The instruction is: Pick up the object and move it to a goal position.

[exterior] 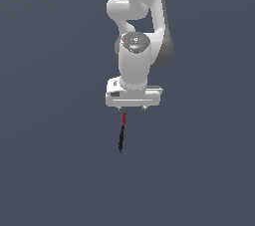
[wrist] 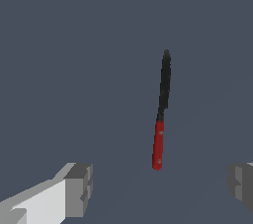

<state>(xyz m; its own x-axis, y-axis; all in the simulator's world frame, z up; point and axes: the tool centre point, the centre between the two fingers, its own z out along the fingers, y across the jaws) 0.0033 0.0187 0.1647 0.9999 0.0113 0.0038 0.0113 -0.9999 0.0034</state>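
Note:
The object (exterior: 121,133) is a knife with a black blade and a red handle, lying on the dark grey floor just in front of the white arm. In the wrist view the object (wrist: 161,112) shows whole, red end nearest the fingers. My gripper (exterior: 132,107) hangs above the red end, apart from it. Its fingers (wrist: 79,188) stand wide apart and hold nothing, so it is open. The knife lies ahead of the gap between them, near its middle.
The white arm (exterior: 137,31) rises at the back of the exterior view. The dark grey floor (exterior: 50,170) spreads flat all around.

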